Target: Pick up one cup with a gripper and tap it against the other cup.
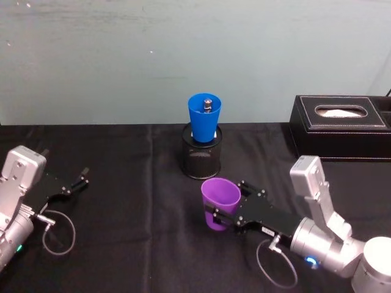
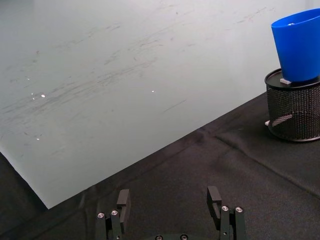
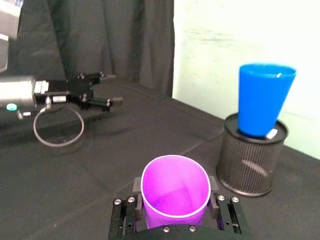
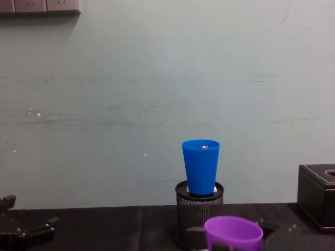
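The purple cup [image 1: 221, 201] stands upright near the table's front, and my right gripper [image 1: 227, 202] is shut on it, one finger on each side of its wall. In the right wrist view the purple cup [image 3: 175, 192] sits between the black fingers [image 3: 137, 188]. I cannot tell whether it rests on the cloth. The blue cup [image 1: 204, 118] stands upright on a black mesh holder [image 1: 201, 160] behind the purple one, apart from it. My left gripper [image 1: 79, 179] rests open at the far left, holding nothing.
A black tissue box [image 1: 342, 125] stands at the back right near the wall. A cable loop [image 1: 58, 232] hangs by the left arm. Black cloth [image 1: 140, 201] covers the table between the two arms.
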